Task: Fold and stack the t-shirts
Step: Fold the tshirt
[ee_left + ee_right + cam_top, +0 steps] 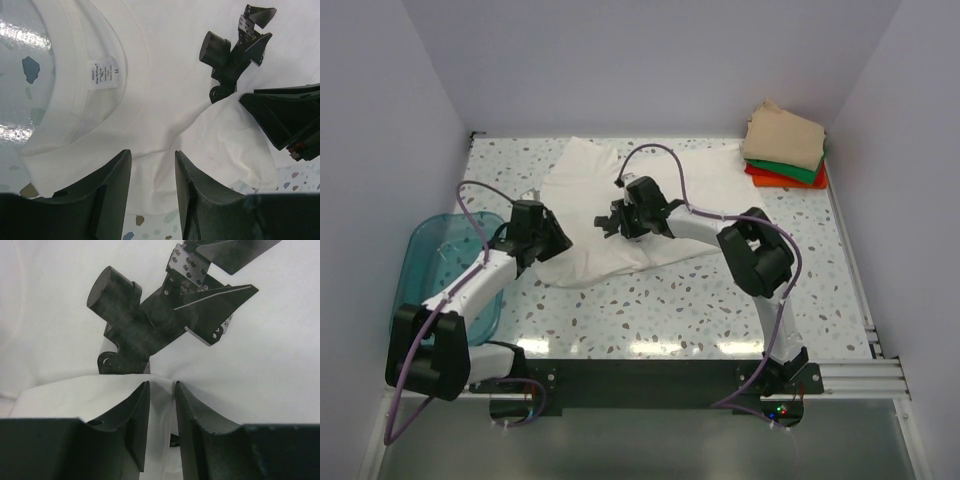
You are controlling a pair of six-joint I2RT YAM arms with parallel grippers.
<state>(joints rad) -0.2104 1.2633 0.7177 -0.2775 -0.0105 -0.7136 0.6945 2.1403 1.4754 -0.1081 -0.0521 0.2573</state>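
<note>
At the near left, a translucent teal bin (432,258) sits on the speckled tabletop (720,290), beside the left arm. Just beyond it, the left gripper (152,161) hangs over the near-left edge of the white t-shirt (590,180). Its fingers are spread apart, with nothing caught between them. Under it lies the collar (75,117), with the sewn neck label (104,74) facing up, and bare tabletop shows past the neckline.

Further toward the middle, the right gripper (161,390) is down on the same shirt. Its fingers are drawn close on a raised fold of white cloth. In the left wrist view the fabric peaks up to that pinch.

Right beyond the right fingertips, a black mechanical piece (145,325) with screwed plates is printed on the shirt, its foot hidden by the lifted fold.

The white t-shirt spreads flat over the middle of the tabletop, reaching toward the far edge.

In the far right corner, well apart from it, is a folded stack. A tan t-shirt (785,135) is on top, a green t-shirt (798,172) beneath it, and an orange-red t-shirt (760,179) lowest.
</note>
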